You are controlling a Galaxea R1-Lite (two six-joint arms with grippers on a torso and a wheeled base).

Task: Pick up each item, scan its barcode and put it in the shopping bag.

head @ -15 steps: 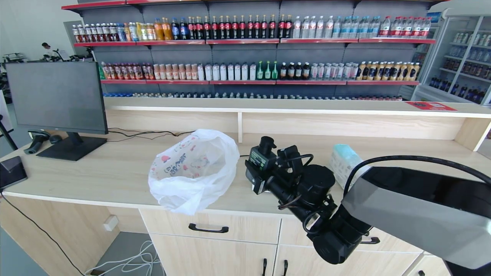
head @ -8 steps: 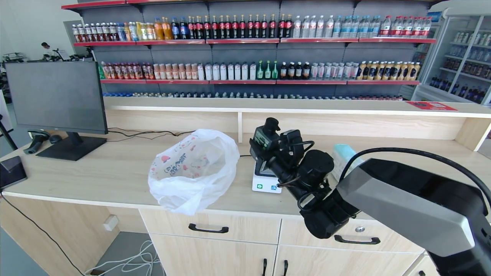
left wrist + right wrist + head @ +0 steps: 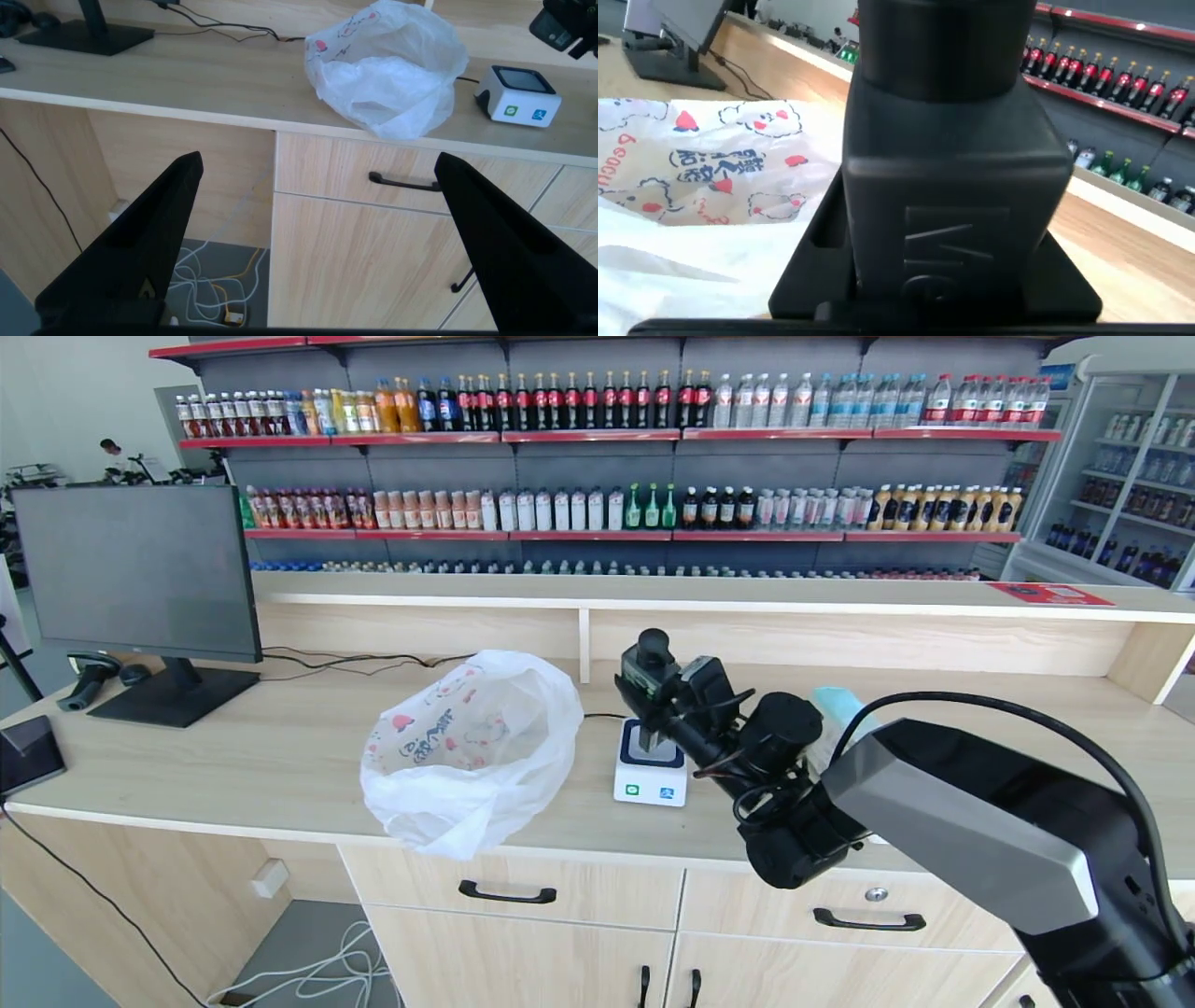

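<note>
Right gripper hangs over the middle of the counter. As far as I can make out it is closed on a black squarish bottle with a round cap and a green label, though the bottle hides most of the fingers. From the right wrist the bottle's dark body sits right in front of the camera.

The bottle's lower end is just above a small white box-shaped scanner. The scanner stands on the pale wooden counter, just beside a white plastic shopping bag printed with red and blue figures. The bag slumps at the counter's front edge with its mouth loosely open. I cannot tell whether anything lies inside.

Behind the right arm, a pale rectangular packet with a teal top sits on the counter, untouched.

Left gripper is low in front of the cabinet fronts, below the counter edge, with its fingers spread wide and holding nothing.

I judge the bottle to be at its scanning step. Left to do are bagging the bottle and then picking up, scanning and bagging the packet.
</note>
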